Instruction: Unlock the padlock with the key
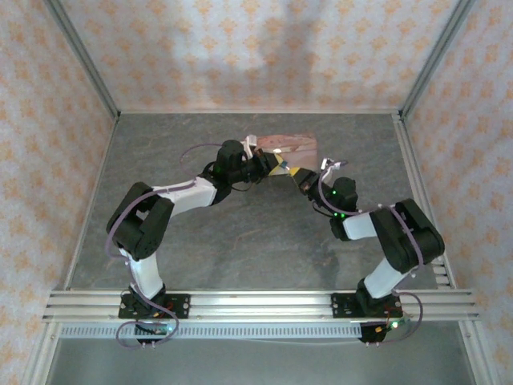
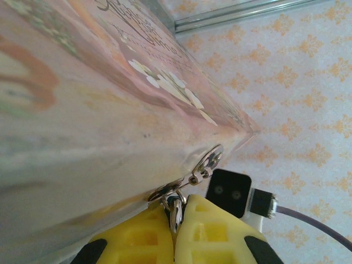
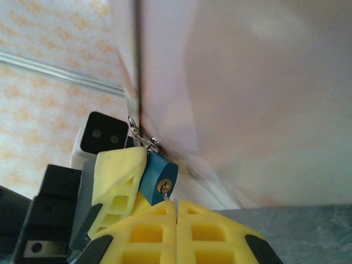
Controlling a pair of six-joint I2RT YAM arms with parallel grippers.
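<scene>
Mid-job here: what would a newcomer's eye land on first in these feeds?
The big pink box is at back centre, where both arms meet. In the right wrist view the blue padlock hangs at its corner, and the right gripper is shut just below the brass keyhole, apparently on the key. The left gripper is shut on the padlock's body at the box's edge.

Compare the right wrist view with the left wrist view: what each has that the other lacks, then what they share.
Right wrist: the blue padlock hanging by the box, the key at its keyhole, pinched by the right gripper. Left wrist: the box's printed lettering and flowers, the left gripper shut on the padlock, only its metal loop showing. Both: the pink box, its small chain, the patterned wall.
</scene>
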